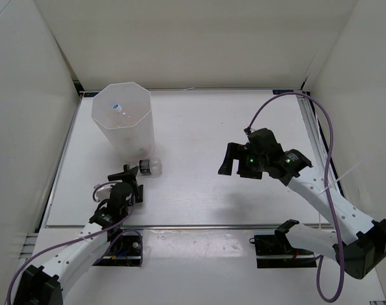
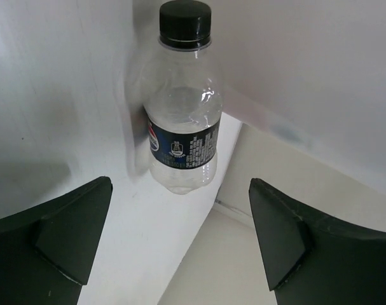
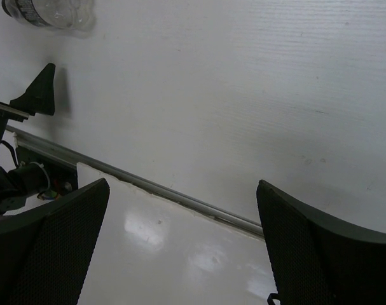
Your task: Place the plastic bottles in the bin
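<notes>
Left gripper (image 2: 180,213), spread wide, faces black-capped bottle (image 2: 180,121) beside bin (image 1: 133,136).

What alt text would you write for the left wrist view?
A clear plastic bottle with a black cap and a dark label fills the centre, cap toward the top. The left gripper is open, its two dark fingers in the lower corners, not touching the bottle.

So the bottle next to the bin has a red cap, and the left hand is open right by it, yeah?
No, the cap is black, not red; the left wrist view shows it. The rest is right: the bottle sits next to the bin, and the left hand is open right by it.
</notes>
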